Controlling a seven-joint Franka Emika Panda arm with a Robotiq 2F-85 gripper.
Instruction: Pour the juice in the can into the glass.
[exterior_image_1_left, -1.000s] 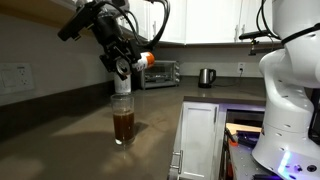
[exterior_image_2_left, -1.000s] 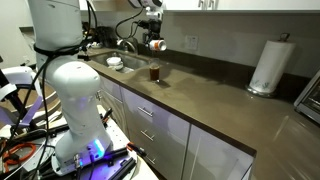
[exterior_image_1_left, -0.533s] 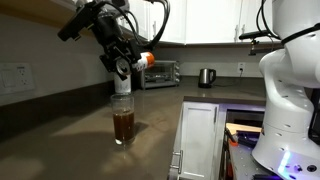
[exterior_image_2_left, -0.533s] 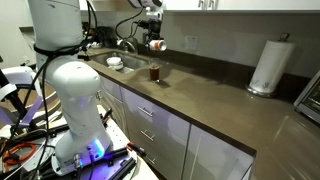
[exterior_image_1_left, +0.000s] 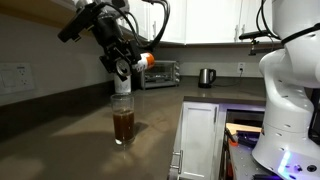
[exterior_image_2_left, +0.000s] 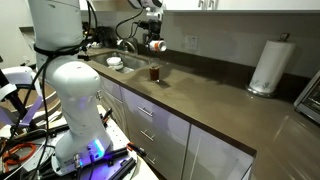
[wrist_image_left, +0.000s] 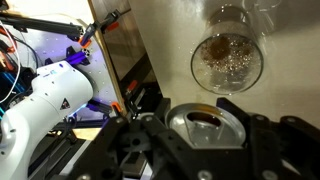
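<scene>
One can (exterior_image_1_left: 145, 59): sideways above glass (exterior_image_1_left: 123, 112), clamped in tool (exterior_image_1_left: 122, 64).
Glass: partly filled with juice (exterior_image_1_left: 124, 127); pour seemed nearly done.

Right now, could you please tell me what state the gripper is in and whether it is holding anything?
Gripper: closed, holding the can, which is tipped on its side, higher than the glass.

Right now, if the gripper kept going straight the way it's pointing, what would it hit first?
Most likely the glass, at its rim: the gripper, jaws shut on the tilted can, points down with the glass right below. Depth is unclear; it could just miss and reach the countertop.
</scene>
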